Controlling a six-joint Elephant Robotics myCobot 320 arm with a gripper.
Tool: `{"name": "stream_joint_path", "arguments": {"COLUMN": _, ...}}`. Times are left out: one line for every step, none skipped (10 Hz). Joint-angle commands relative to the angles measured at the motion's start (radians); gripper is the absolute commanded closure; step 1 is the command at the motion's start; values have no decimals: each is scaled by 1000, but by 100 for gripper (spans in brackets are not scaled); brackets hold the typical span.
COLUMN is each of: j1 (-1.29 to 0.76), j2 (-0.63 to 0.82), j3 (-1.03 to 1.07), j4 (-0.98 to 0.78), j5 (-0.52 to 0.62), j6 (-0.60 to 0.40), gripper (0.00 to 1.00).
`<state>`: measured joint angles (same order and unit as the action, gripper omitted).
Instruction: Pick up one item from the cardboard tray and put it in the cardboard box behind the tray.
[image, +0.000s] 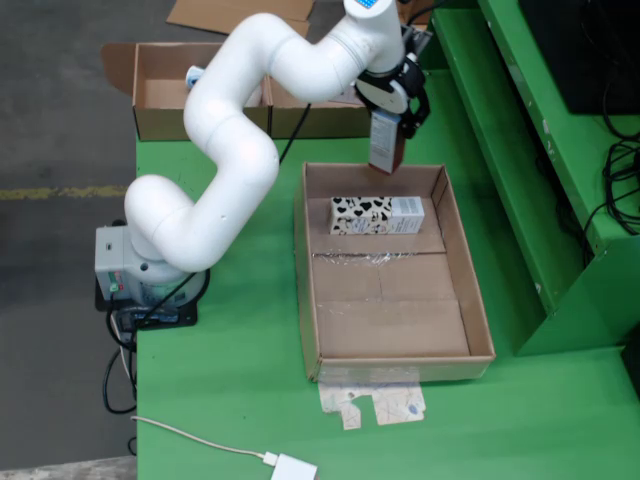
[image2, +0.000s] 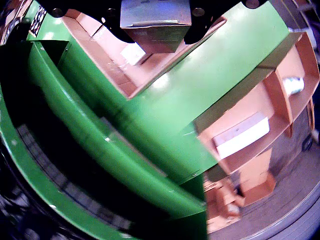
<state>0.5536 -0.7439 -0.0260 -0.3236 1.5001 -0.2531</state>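
Gripping a small carton (image: 385, 142), end effector (image2: 156, 31) above cardboard tray (image: 470, 290); cow-patterned carton (image: 375, 214) in tray.

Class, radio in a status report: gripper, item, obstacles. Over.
Gripper shut on small carton, lifted above cardboard tray's back edge. Cow-print carton remains in tray. Cardboard box behind, path looks open.

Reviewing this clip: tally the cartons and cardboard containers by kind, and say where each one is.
Cartons: 2, a brown carton held in the gripper above the tray's far edge, and a cow-print carton lying in the tray.
Cardboard trays: 1.
Cardboard boxes behind the tray: 2.
Total: 5.
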Motion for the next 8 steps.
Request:
{"name": "stream_joint_path", "arguments": {"j1": 93, "j2": 50, "j3": 26, "j4": -116, "j5": -3, "j6": -29, "gripper": 100}}
{"name": "stream_joint_path", "arguments": {"j1": 93, "j2": 50, "j3": 26, "j4": -116, "j5": -3, "j6": -29, "gripper": 100}}
{"name": "stream_joint_path", "arguments": {"j1": 122, "j2": 51, "j3": 26, "j4": -137, "j5": -9, "j6": -38, "gripper": 100}}
{"name": "stream_joint_path", "arguments": {"j1": 151, "j2": 44, "j3": 26, "j4": -124, "j5": -15, "j6": -49, "gripper": 100}}
{"name": "stream_joint_path", "arguments": {"j1": 151, "j2": 44, "j3": 26, "j4": -124, "j5": -15, "j6": -49, "gripper": 100}}
{"name": "stream_joint_path", "arguments": {"j1": 210, "j2": 65, "j3": 26, "j4": -134, "j5": -24, "j6": -65, "gripper": 100}}
{"name": "stream_joint_path", "arguments": {"j1": 210, "j2": 65, "j3": 26, "j4": -134, "j5": -24, "j6": -65, "gripper": 100}}
{"name": "stream_joint_path", "arguments": {"j1": 210, "j2": 65, "j3": 26, "j4": -134, "j5": -24, "j6": -65, "gripper": 100}}
